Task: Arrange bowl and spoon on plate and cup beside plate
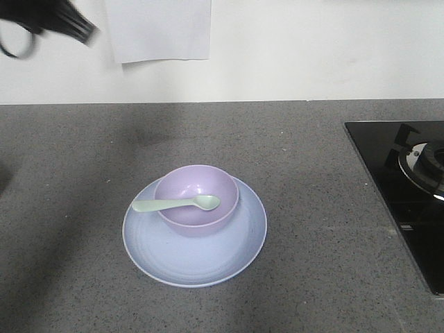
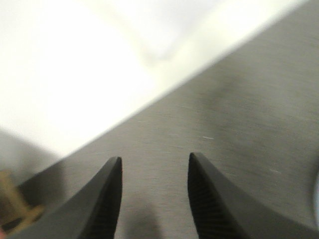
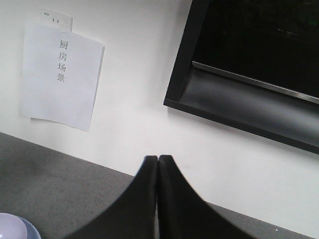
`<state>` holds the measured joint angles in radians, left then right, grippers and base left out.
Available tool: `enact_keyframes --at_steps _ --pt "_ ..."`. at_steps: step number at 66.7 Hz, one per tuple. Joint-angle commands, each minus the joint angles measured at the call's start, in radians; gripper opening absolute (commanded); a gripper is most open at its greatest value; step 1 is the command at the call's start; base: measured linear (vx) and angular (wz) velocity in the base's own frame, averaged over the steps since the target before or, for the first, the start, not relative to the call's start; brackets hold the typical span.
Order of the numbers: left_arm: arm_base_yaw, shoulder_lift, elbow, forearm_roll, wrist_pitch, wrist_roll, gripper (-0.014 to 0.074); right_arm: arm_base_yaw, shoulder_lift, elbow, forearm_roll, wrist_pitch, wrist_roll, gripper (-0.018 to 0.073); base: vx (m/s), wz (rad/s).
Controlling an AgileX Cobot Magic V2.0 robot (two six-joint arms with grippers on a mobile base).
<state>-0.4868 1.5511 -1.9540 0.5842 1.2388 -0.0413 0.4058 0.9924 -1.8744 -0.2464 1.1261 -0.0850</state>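
Note:
The lavender bowl (image 1: 196, 201) sits on the back half of the pale blue plate (image 1: 201, 257) in the middle of the grey counter. The mint-green spoon (image 1: 177, 204) lies across the bowl, with its head inside and its handle over the left rim. The cup is out of view. My left gripper (image 2: 154, 157) is open over bare counter with nothing between its fingers. The left arm (image 1: 52, 21) is a dark blur at the top left. My right gripper (image 3: 158, 158) is shut and empty, facing the wall, with the plate's edge (image 3: 30, 231) at the lower left.
A black cooktop (image 1: 388, 180) with a burner covers the counter's right side. A white wall rises behind the counter, with a paper sheet (image 1: 163, 28) on it and a black shelf (image 3: 249, 74) above. A blurred tan shape (image 2: 11, 204) shows at the left wrist view's edge.

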Motion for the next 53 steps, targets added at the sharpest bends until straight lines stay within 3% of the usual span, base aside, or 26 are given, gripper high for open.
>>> enact_keyframes --at_steps 1,20,35,45,46,47,53 --pt "0.070 -0.079 -0.028 0.105 -0.040 -0.057 0.0313 -0.002 0.007 -0.018 -0.004 -0.089 -0.009 -0.0007 0.00 0.00" --pt "0.385 -0.123 0.007 -0.073 -0.072 -0.096 0.0313 -0.001 0.015 -0.018 0.024 -0.091 -0.009 -0.0007 0.00 0.00" --pt "0.555 -0.121 0.172 -0.174 -0.126 -0.097 0.0313 -0.001 0.028 -0.018 0.038 -0.091 -0.009 -0.0007 0.00 0.00" --pt "0.633 -0.121 0.267 -0.284 -0.165 -0.029 0.0302 -0.001 0.052 -0.006 0.097 -0.083 -0.023 -0.0007 0.00 0.00" --pt "0.640 -0.121 0.273 -0.293 -0.169 -0.026 0.0302 -0.001 0.053 0.001 0.103 -0.088 -0.027 -0.0007 0.00 0.00" --pt "0.718 -0.075 0.301 -0.402 -0.175 -0.018 0.0302 -0.001 0.043 0.173 0.127 -0.216 -0.052 -0.0007 0.00 0.00" --pt "0.737 -0.049 0.301 -0.457 -0.165 0.014 0.0302 -0.001 0.033 0.253 0.133 -0.298 -0.045 -0.0007 0.00 0.00"
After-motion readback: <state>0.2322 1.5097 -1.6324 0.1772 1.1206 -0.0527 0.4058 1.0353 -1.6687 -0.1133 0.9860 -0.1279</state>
